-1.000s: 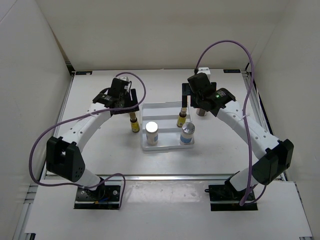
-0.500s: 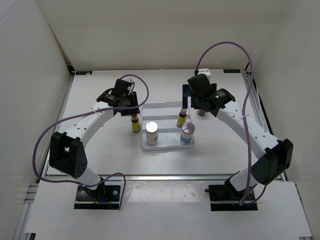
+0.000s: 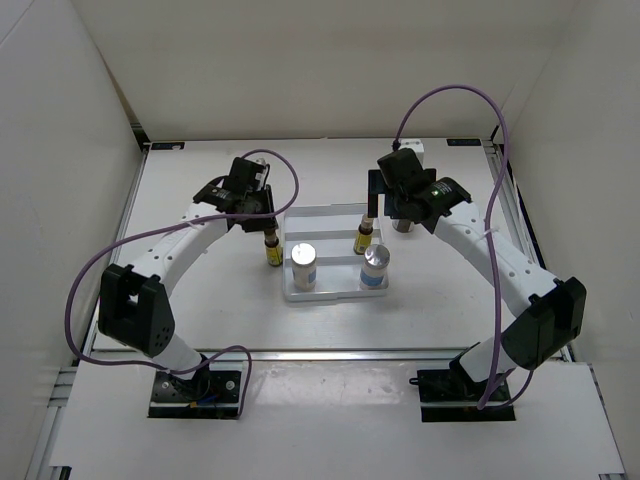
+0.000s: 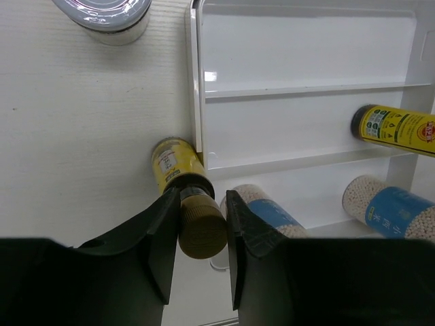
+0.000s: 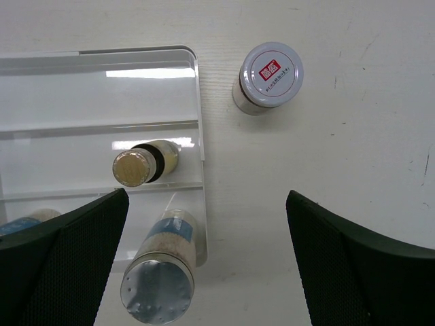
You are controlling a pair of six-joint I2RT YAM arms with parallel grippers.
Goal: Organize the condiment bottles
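**Left jaws:** clamped on the dark cap of a yellow bottle (image 3: 270, 252). This bottle stands upright on the table (image 3: 230, 310), just outside the white tray (image 3: 325, 218) and against its 9 o'clock wall.

**Right jaws:** wide apart with nothing between them, hanging above the tray's 3 o'clock edge.

**Tray contents:**
- A second yellow bottle (image 3: 365, 239) stands upright in the middle section, toward 3 o'clock.
- Two white bottles with silver caps stand in the near section, the first (image 3: 303, 266) at 7 o'clock and the other (image 3: 375, 266) at 5 o'clock.

**Outside the tray:**
- A jar (image 3: 403, 222) with a pale lid stands on the table at the tray's 2 o'clock, partly under the right arm.
- A second jar (image 4: 102, 17) shows at 11 o'clock in the left wrist view. It is on the table near a tray corner and cut off by the frame.
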